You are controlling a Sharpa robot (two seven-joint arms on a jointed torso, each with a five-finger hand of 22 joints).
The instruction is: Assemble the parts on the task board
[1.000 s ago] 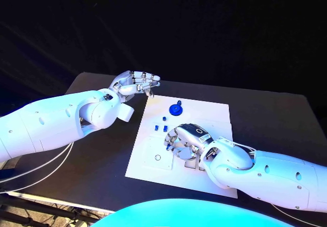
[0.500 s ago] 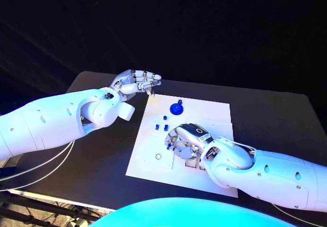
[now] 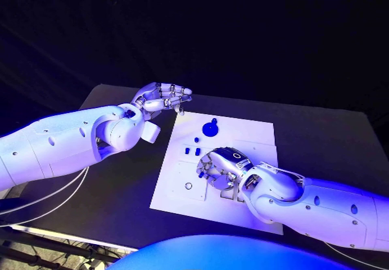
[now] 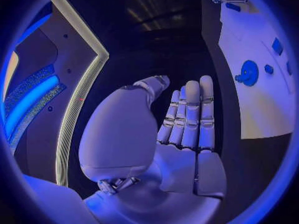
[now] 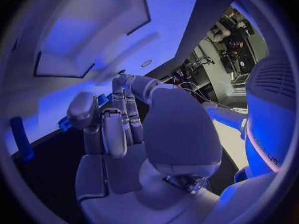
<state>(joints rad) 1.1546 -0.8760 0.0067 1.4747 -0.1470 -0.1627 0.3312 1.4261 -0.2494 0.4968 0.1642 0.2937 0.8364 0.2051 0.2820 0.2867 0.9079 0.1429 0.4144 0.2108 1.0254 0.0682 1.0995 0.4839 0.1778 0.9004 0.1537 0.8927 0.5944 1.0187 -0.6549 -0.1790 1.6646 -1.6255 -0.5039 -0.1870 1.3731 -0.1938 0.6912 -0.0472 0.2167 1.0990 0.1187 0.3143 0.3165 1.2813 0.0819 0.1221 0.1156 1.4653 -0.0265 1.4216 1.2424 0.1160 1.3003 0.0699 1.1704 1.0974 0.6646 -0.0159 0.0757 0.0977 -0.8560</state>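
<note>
Black tabletop is seen under the white task board, which lies in the middle of it, with darkness behind.

The left hand is held above the table just off the board's far left corner. Its fingers are seen side by side and nearly straight in the left wrist view, with the thumb standing apart; in the head view the fingertips are curled slightly forward. Nothing is seen in the palm, so the hand is taken to be empty with its fingers unclenched.

The right hand is held above the middle of the board, its fingers bent down toward the white surface. Whether a part is pinched under them cannot be told, since the fingertips are hidden by the hand itself.

A round blue part is seen on the board beyond the right hand, toward the left hand. Two small blue parts are set side by side just beside the right hand's fingers. A small ring is seen on the board on the near side of that hand.
</note>
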